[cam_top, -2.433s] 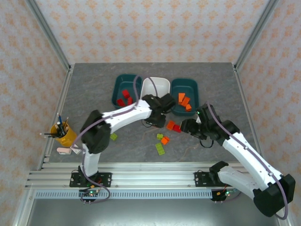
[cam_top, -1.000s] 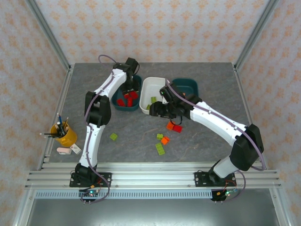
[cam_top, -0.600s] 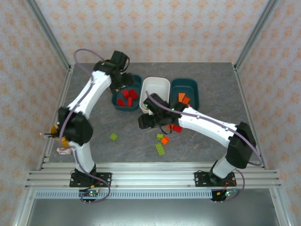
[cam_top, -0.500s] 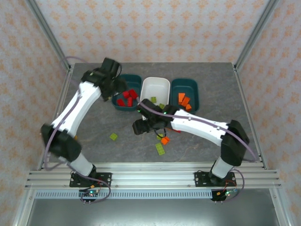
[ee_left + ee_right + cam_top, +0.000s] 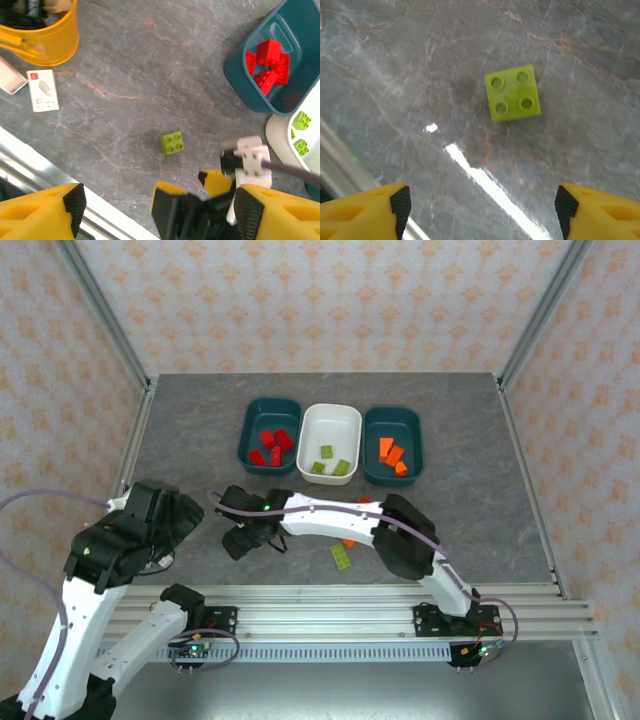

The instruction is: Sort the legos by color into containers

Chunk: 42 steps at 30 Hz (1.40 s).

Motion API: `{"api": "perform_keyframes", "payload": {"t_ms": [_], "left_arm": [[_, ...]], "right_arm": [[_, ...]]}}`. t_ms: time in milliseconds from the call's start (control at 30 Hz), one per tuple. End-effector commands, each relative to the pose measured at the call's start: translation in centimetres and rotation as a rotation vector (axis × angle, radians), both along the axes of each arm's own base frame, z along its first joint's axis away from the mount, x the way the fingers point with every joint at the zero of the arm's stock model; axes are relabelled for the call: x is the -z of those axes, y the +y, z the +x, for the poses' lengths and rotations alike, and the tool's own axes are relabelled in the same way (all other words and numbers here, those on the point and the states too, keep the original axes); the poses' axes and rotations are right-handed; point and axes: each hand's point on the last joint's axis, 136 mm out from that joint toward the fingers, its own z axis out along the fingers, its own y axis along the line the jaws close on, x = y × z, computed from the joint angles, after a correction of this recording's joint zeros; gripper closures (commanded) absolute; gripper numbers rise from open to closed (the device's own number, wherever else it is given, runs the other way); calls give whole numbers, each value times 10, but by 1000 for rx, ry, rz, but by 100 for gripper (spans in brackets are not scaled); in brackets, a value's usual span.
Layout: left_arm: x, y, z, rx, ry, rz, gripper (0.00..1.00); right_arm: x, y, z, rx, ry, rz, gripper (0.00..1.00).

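**Ana:** Where's the right claw (image 5: 238, 542) got to?

**Ben:** Reached right across the grey table (image 5: 480, 510), low over the top. Its jaws stand apart, nothing between them.

**Ana:** And the small green brick (image 5: 512, 93)?

**Ben:** Lying flat, studs up, just ahead of that claw. It is beyond the gap between the two fingertips (image 5: 400, 200), slightly towards one side, and touching neither.

**Ana:** What about the left claw (image 5: 160, 202)?

**Ben:** Pulled back near the table's front edge, jaws spread wide and empty. From its camera the same brick sits ahead of it, just past the right claw's yellow tips. The yellow cup (image 5: 50, 40) and a white card (image 5: 42, 90) lie off to its left.

**Ana:** The tubs?

**Ben:** Well beyond the right claw, farther up the table and over to its right, three in a row. The first teal tub (image 5: 252, 425) has the red bricks (image 5: 272, 445). The white tub (image 5: 331, 412) has green bricks (image 5: 330, 462). The far teal tub (image 5: 410, 430) has orange bricks (image 5: 392, 453).

**Ana:** Anything else loose?

**Ben:** A flat green brick (image 5: 341, 556) lies on the table back along the right forearm, well behind the claw. An orange brick (image 5: 348, 541) peeks out from under that arm beside it.
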Motion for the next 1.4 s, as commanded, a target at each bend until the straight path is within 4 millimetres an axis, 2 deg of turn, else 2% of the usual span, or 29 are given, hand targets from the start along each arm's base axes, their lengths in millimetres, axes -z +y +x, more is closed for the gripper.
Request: {"api": "perform_keyframes", "payload": {"t_ms": [0,200,300,500,733,867,967,1167,1267,1367], "left_arm": [[5,12,-18,-41,50,40,20],[0,14,-27,-27,38,37,20],[1,13,-28,-22,36,28,20],[-1,12,-27,-18,22,21,21],[3,8,-24,-16,21,1,22],[5,6,-23,-10,20,-6,22],[6,5,-23,-4,16,-10,22],[8,-6,-15,27,-24,-62,22],[11,-21,-2,67,-57,-124,22],[18,-46,16,127,-69,-220,21]], "right_arm": [[11,-4,21,28,-92,-97,22],[32,3,38,23,-147,-194,23],[42,8,37,12,-130,-211,30],[53,5,41,31,-125,-249,50],[59,2,45,44,-105,-255,54],[61,-1,47,50,-92,-260,63],[50,-1,49,58,-104,-243,71],[1,-10,73,174,-125,-127,75],[-27,-26,90,252,-142,-81,76],[-56,-53,110,347,-163,-41,77]]}}
